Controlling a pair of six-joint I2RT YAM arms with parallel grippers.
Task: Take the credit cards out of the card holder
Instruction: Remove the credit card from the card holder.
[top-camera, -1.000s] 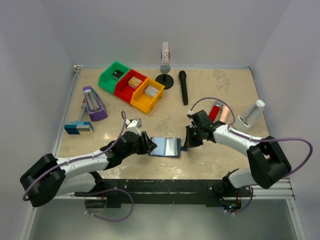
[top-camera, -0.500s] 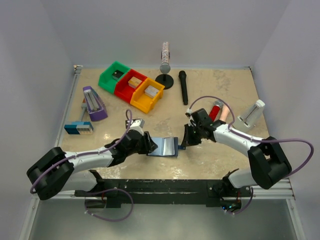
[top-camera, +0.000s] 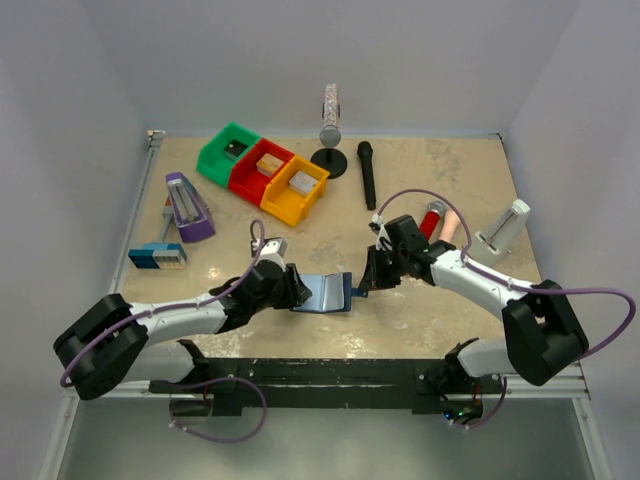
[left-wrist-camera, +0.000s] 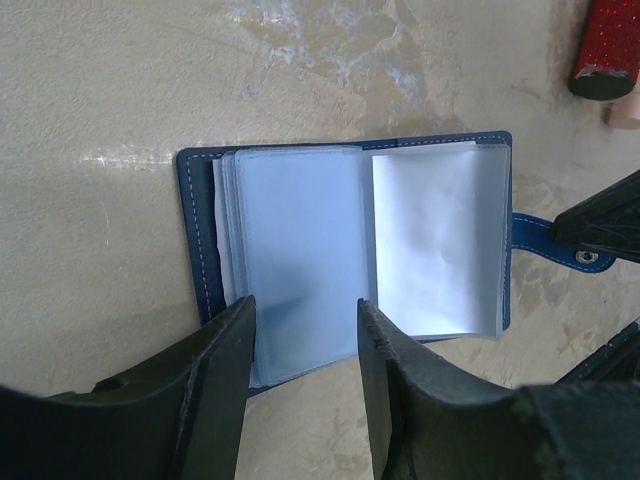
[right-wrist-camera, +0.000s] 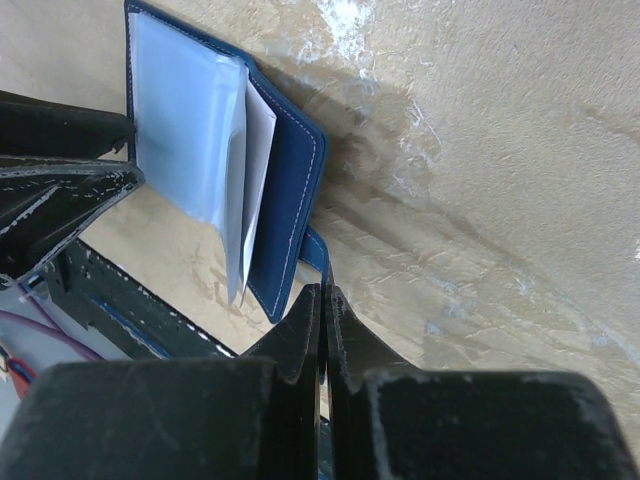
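Note:
The card holder is a dark blue wallet lying open on the table between my two arms, its pale blue-grey sleeves showing. Its right half is tilted up. My right gripper is shut on the wallet's snap tab at the right edge; the same tab appears in the left wrist view. My left gripper is open, its fingers straddling the near edge of the left-hand sleeves. The sleeves look empty. The credit cards are hidden or out of view.
Green, red and orange bins with small blocks stand at the back left. A purple device and a blue-grey block lie left. A black microphone, red tube and white object lie right.
My right gripper has drawn the snap tab leftward and up, folding the wallet's right half partly upright. My left arm has lowered slightly, staying at the wallet's left edge.

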